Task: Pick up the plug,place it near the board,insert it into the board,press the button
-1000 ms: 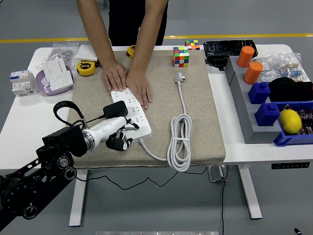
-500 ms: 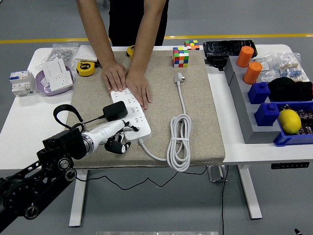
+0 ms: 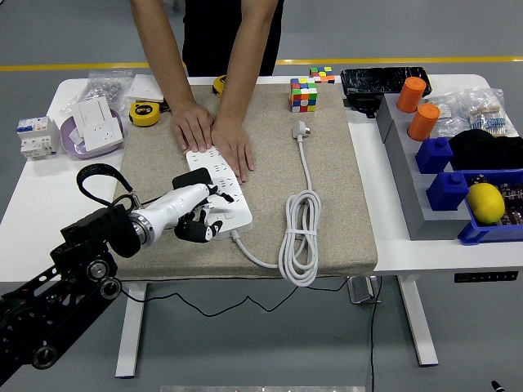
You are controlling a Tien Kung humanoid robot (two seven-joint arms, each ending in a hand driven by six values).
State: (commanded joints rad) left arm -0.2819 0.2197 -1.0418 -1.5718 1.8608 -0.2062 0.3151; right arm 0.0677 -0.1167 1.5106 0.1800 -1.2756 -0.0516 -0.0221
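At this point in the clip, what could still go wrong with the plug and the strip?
The left hand covers the black plug on the power strip, so whether it is fully seated cannot be checked.

The person's hands press on the strip's far end, close to the robot's fingers; a slip might touch them.

The strip's white cable lies coiled beside it, and a sideways push could drag it.

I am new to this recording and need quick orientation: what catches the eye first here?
A person's hands press flat on the far end of a white power strip on the beige mat. The robot's left hand rests on the strip's near end. To the right lies a coiled white cable.
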